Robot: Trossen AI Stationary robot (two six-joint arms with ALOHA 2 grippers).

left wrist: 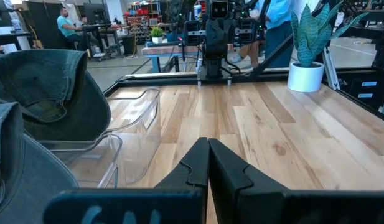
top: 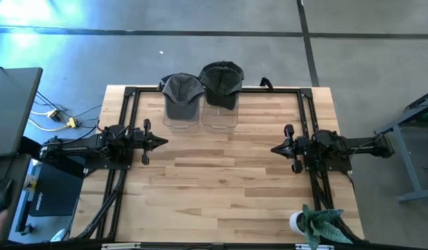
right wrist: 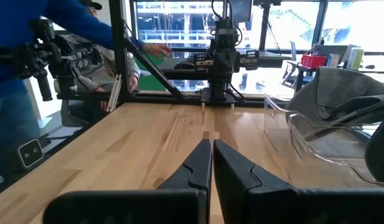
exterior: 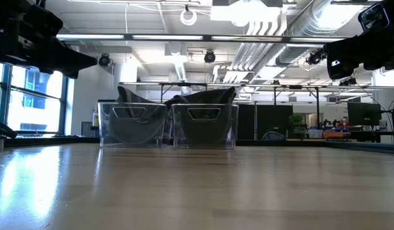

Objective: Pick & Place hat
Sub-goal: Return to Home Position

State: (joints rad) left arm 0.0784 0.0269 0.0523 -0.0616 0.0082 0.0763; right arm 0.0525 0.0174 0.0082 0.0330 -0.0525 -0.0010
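Note:
Two caps sit in two clear plastic bins at the table's far edge. The grey cap (top: pixel 182 89) (right wrist: pixel 344 93) rests in the left bin (top: pixel 181 114); the dark cap (top: pixel 221 80) (left wrist: pixel 51 93) rests in the right bin (top: pixel 220 114). In the low view the bins (exterior: pixel 168 125) stand side by side with the caps poking above their rims. My left gripper (top: pixel 163 142) (left wrist: pixel 208 144) hovers shut near the table's left side. My right gripper (top: pixel 275 148) (right wrist: pixel 212 144) hovers shut near the right side. Both are raised above the wood and point at each other.
A potted plant in a white pot (top: pixel 318 221) (left wrist: pixel 307 43) stands at the table's near right corner. A black frame (top: pixel 214 89) runs around the table. A laptop (top: pixel 12 111) sits off the left side. People (right wrist: pixel 55 56) stand beyond the left side.

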